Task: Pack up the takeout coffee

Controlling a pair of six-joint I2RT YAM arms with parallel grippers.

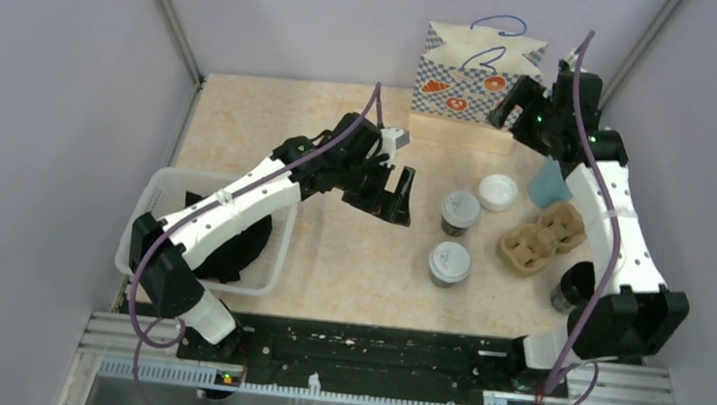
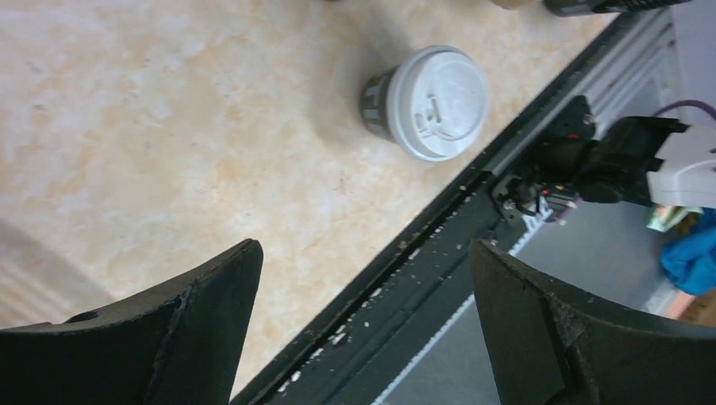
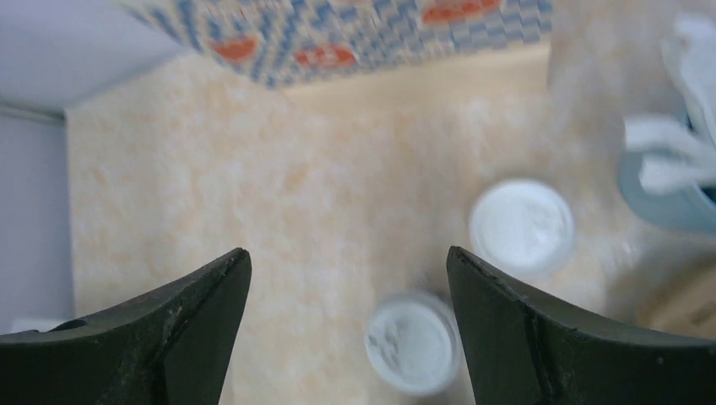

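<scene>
My left arm [image 1: 234, 200] goes up from its base and leans over toward the middle of the table [image 1: 272, 123]. It is bent at the elbow. The left gripper [image 1: 397, 195] hangs just left of the two coffee cups. Its fingers [image 2: 169, 337] are spread wide and there is nothing between them.

My right arm [image 1: 614, 219] stretches far back along the right side. The right gripper [image 1: 513, 106] is up beside the paper bag [image 1: 474, 74]. Its fingers [image 3: 169, 337] are spread apart too, and they hold nothing.

Both coffee cups stand up straight on the table with their lids on. The far cup [image 1: 460, 211] is near the middle. The near cup [image 1: 449, 262] is a little closer to me, and the two do not touch.

A loose white lid [image 1: 497, 191] lies just beside the far cup. A brown cup tray [image 1: 542, 240] lies to the right of the cups. A black cup [image 1: 572, 285] stands by my right arm, partly hidden. A white basket [image 1: 159, 197] sits on the left under my left arm, with something dark inside.

The table is tan and patchy like stone. The bag stands at the back, with blue and white checks and orange marks. The walls are pale purple.
</scene>
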